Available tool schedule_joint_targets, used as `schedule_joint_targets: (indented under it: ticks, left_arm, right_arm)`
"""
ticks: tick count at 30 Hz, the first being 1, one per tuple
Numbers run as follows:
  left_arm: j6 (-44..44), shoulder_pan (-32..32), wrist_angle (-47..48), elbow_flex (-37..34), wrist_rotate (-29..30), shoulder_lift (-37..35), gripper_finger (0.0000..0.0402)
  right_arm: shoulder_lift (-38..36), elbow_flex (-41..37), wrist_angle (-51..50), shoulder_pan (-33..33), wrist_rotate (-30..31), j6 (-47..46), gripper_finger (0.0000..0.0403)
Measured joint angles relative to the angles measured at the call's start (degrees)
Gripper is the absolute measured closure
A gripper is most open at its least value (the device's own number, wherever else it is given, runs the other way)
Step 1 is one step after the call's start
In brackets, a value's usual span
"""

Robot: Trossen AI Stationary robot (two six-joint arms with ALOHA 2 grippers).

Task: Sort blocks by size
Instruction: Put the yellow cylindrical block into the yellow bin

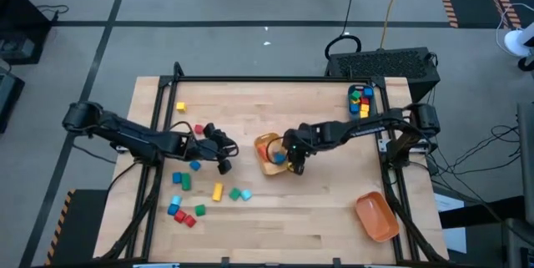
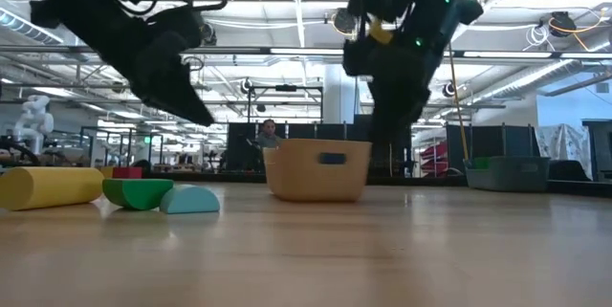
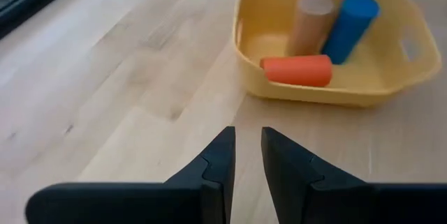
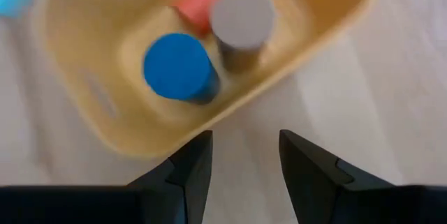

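Right gripper (image 1: 298, 166): above the yellow bin's (image 1: 265, 166) edge, fingers apart, empty.
Left gripper (image 1: 224, 153): just beside the bin, fingers nearly together with a thin gap, empty.
Bin contents: blue cylinder (image 4: 178, 67), tan cylinder (image 4: 241, 20), orange-red cylinder (image 3: 297, 70).
Loose blocks (image 1: 188, 193): scattered on the bench (image 1: 292, 218) near the left arm.
Teal bin (image 1: 360, 101): at the bench's far right corner, more blocks inside.

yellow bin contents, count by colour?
tan cylinder: 1
blue cylinder: 1
red cylinder: 1
total: 3, all inside the yellow bin
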State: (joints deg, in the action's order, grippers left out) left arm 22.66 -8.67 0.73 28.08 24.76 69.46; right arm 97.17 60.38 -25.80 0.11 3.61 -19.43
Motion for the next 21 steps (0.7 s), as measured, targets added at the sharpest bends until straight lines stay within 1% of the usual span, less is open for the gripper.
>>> schedule_joint_targets:
  ticks: [5, 7, 9, 12, 15, 18, 21]
  left_arm:
    - [5.00, -0.62, 8.23, 0.00, 0.14, -5.07, 0.0327]
    - [6.60, -1.62, 9.92, 0.00, -0.18, -6.62, 0.0327]
    - [9.01, -3.00, 12.69, 0.00, -1.88, -8.28, 0.0327]
    - [16.64, -5.31, 14.83, 0.00, -6.54, -9.54, 0.0327]
    - [26.52, -7.36, 15.03, 0.00, -14.22, -9.16, 0.0327]
    - [34.62, -9.30, 15.09, 0.00, -20.69, -7.99, 0.0327]
    - [42.58, -11.45, 14.83, 0.00, -23.24, -7.02, 0.0327]
  right_arm:
    - [0.00, 0.09, 7.61, 1.82, -1.04, 2.49, 0.0252]
    - [-0.01, 0.09, 8.56, 2.33, -0.75, 3.58, 0.0252]
    - [-0.75, 0.09, 7.71, 2.71, 0.13, 3.85, 0.0252]
    - [-2.77, 0.09, 6.61, 3.93, 3.84, 4.05, 0.0252]
    - [-5.25, 0.09, 5.53, 5.04, 6.84, 4.08, 0.0252]
    - [-7.90, 0.09, 5.21, 5.50, 7.11, 3.97, 0.0252]
    - [-8.81, 0.11, 4.35, 5.63, 7.29, 3.83, 0.0252]
